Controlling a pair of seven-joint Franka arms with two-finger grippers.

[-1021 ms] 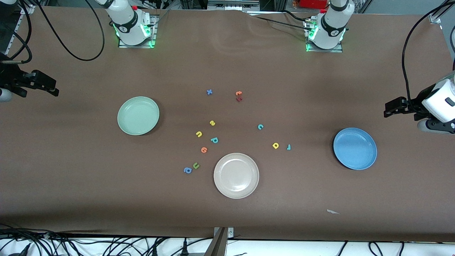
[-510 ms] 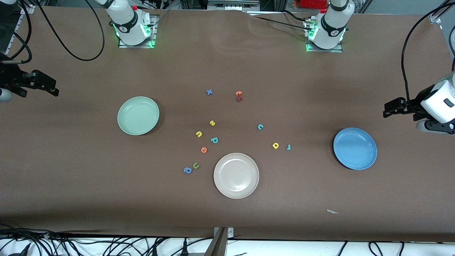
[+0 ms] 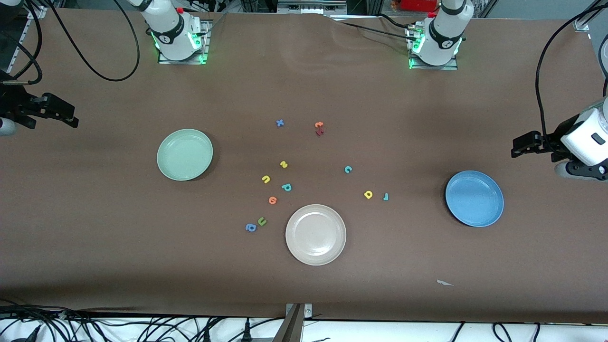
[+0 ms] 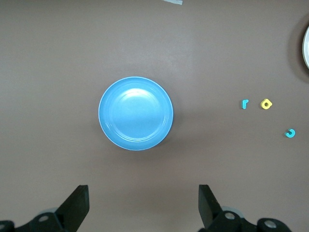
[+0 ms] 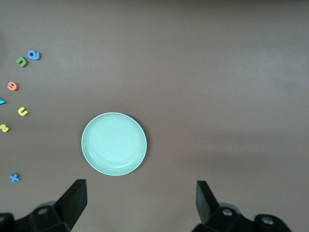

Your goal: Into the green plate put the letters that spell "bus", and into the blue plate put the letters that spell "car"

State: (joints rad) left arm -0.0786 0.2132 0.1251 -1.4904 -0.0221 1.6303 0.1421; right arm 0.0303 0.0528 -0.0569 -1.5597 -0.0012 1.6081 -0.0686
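Observation:
The green plate (image 3: pixel 184 154) (image 5: pixel 114 143) lies empty toward the right arm's end and the blue plate (image 3: pixel 474 198) (image 4: pixel 135 113) empty toward the left arm's end. Between them on the table lie the teal b (image 3: pixel 286 187), yellow u (image 3: pixel 265 179) (image 5: pixel 23 111) and yellow s (image 3: pixel 283 164) (image 5: pixel 5 128). The teal c (image 3: pixel 348 169) (image 4: pixel 290 133), yellow a (image 3: pixel 368 194) (image 4: pixel 266 103) and teal r (image 3: pixel 385 196) (image 4: pixel 245 104) lie closer to the blue plate. My left gripper (image 3: pixel 515 148) (image 4: pixel 144 193) hangs open over bare table beside the blue plate. My right gripper (image 3: pixel 72 119) (image 5: pixel 141 191) hangs open over bare table beside the green plate.
A beige-white plate (image 3: pixel 315 234) sits nearer the front camera than the letters. Other letters: blue x (image 3: pixel 280 123), orange t (image 3: pixel 318 125) on a dark red one (image 3: pixel 319 132), orange round one (image 3: pixel 272 200), olive u (image 3: pixel 261 221), blue a (image 3: pixel 250 227). A paper scrap (image 3: pixel 444 283) lies near the front edge.
The left gripper has not moved. The right arm, plates and letters have not moved.

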